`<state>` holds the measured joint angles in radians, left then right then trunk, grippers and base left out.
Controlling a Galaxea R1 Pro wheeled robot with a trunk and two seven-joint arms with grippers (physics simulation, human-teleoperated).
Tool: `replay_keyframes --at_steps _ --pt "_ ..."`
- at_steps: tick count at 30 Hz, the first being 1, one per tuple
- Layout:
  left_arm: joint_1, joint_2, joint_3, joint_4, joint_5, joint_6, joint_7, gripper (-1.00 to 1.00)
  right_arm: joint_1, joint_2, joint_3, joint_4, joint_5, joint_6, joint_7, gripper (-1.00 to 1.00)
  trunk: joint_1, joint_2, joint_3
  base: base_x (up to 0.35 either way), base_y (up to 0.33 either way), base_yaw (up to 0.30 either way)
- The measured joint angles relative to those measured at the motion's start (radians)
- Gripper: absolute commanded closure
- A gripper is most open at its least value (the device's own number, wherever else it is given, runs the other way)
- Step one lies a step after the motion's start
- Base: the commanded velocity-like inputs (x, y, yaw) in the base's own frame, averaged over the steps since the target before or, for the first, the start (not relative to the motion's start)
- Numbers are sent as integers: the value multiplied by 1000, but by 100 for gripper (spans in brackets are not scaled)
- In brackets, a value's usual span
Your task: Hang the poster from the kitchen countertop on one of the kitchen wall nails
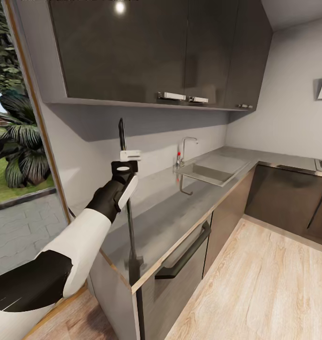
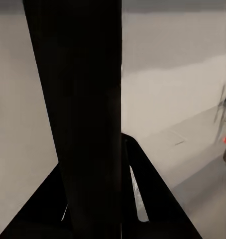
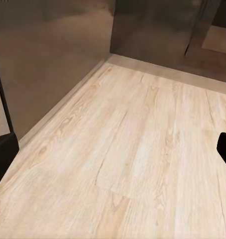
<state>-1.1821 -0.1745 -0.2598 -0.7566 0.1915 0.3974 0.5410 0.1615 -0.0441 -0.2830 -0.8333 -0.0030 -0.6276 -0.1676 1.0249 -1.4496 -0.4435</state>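
The poster (image 1: 131, 226), seen edge-on, is pinched by the left gripper (image 1: 124, 160) above the countertop (image 1: 189, 198); it should be kept upright until a nail is found. The right jaws are open and empty.

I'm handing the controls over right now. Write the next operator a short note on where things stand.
Left gripper: shut on the poster, seen edge-on as a thin dark upright strip above the kitchen countertop. In the left wrist view the poster is a broad dark band between the fingers.
Right gripper: hanging low over the wood floor; the fingertips at the frame edges are apart, nothing between them.
Done: poster is picked up off the counter.
Left: find a wall nail; none can be made out on the pale wall from here. Then hang the poster.
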Motion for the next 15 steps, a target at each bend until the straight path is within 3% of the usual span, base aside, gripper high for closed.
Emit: replay_keyframes --at_steps 15 --pt "0 0 1 -35 7 3 2 100 0 0 0 0 0 0 0 -100 0 0 0 -11 0 0"
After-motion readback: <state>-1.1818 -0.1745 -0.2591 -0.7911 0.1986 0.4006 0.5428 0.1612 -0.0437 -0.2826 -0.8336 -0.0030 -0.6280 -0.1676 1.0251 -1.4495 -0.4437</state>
